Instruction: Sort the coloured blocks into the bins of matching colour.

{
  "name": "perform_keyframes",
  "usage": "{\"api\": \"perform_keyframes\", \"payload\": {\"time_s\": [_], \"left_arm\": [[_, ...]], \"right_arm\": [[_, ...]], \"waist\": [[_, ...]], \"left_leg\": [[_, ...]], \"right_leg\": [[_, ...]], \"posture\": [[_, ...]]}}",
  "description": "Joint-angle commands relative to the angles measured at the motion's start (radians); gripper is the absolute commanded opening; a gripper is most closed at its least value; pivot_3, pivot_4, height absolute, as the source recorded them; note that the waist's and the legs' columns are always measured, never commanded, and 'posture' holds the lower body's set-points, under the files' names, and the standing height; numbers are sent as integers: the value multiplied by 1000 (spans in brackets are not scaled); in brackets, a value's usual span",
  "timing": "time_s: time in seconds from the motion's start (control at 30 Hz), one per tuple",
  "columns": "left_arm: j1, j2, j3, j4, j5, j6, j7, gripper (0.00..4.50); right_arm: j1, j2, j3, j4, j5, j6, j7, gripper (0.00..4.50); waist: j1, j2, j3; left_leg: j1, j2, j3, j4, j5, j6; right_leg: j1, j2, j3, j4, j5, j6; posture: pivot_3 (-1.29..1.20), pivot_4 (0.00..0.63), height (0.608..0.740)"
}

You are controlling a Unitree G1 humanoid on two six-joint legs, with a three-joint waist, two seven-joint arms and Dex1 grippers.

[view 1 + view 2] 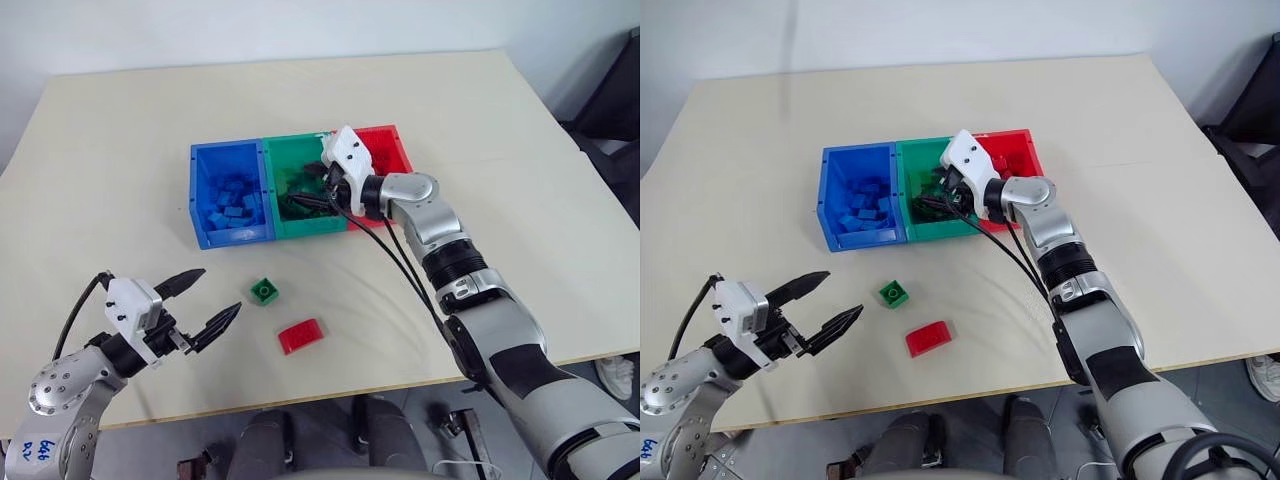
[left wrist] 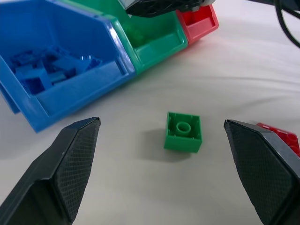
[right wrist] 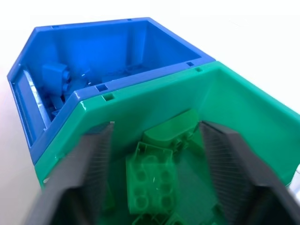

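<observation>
The bins stand in a row at mid-table: the blue bin [image 1: 228, 150], the green bin [image 1: 312, 226] and the red bin [image 1: 388, 138]. My right gripper [image 1: 310, 192] hovers over the green bin, open, with green blocks [image 3: 152, 176] lying in the bin under its fingers [image 3: 93, 164]. A green square block [image 1: 265, 291] and a red rounded-top brick [image 1: 300, 335] lie on the table in front of the bins. Near the front left my left gripper [image 1: 218, 292] is open and points at the green block [image 2: 183, 132], a short way from it. Blue blocks [image 1: 232, 205] fill the blue bin's floor.
The beige table [image 1: 520, 200] has bare surface on all sides of the bins. Its front edge runs close in front of the red brick. A black cable [image 1: 395, 255] hangs from my right wrist over the table. Dark furniture [image 1: 610, 100] stands beyond the right edge.
</observation>
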State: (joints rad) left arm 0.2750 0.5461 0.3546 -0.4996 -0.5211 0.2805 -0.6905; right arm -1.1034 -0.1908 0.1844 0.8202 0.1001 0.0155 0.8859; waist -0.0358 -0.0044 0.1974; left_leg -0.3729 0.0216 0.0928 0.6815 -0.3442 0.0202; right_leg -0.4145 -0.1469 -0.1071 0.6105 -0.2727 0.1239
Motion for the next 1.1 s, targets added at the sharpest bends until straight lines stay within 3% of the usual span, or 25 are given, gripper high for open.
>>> {"api": "perform_keyframes", "payload": {"time_s": [0.03,0.13,0.23,0.27,0.37,0.57,0.87,1.1], "left_arm": [[22,-2,28,-9,-11,-41,-20,4500],[12,11,22,23,-9,-58,-49,4500],[-52,54,-23,89,9,-90,-132,4500],[-67,66,-33,104,13,-97,-151,4500],[-104,96,-52,141,9,-108,-209,4500],[-133,170,-78,187,14,-138,-343,4500],[-162,191,-47,214,4,-126,-348,4500],[-62,168,60,148,-11,-103,-268,4500]], "right_arm": [[61,-71,-38,-146,39,4,94,4359],[146,-145,-58,-290,78,44,158,4436],[448,-359,-187,-604,217,109,306,4436],[518,-394,-227,-658,256,108,341,4436],[701,-476,-324,-764,339,87,403,4436],[918,-534,-450,-843,389,76,377,4436],[887,-505,-388,-889,393,101,335,4436],[645,-431,-188,-950,417,318,291,4436]], "waist": [[5,0,0],[7,0,0],[-3,0,0],[20,0,0],[51,2,0],[27,2,0],[29,2,0],[23,2,0]], "left_leg": [[0,0,0,0,0,0],[-1,0,0,0,0,1],[0,0,0,0,-1,0],[0,2,1,-1,-1,-1],[-2,2,0,1,-5,1],[3,4,8,1,-5,2],[4,6,9,2,-4,0],[3,7,9,2,-4,0]], "right_leg": [[0,0,0,0,0,0],[0,-1,0,-1,0,0],[0,-1,-1,-1,0,0],[0,1,-1,-1,0,0],[2,1,-9,-4,-1,-2],[5,1,-10,-9,2,3],[2,2,-9,-6,3,0],[1,2,-8,-6,3,0]], "posture": [[0,150,740],[0,150,740],[0,150,740],[0,150,740],[0,150,740],[0,150,740],[0,150,740],[0,150,740]]}}
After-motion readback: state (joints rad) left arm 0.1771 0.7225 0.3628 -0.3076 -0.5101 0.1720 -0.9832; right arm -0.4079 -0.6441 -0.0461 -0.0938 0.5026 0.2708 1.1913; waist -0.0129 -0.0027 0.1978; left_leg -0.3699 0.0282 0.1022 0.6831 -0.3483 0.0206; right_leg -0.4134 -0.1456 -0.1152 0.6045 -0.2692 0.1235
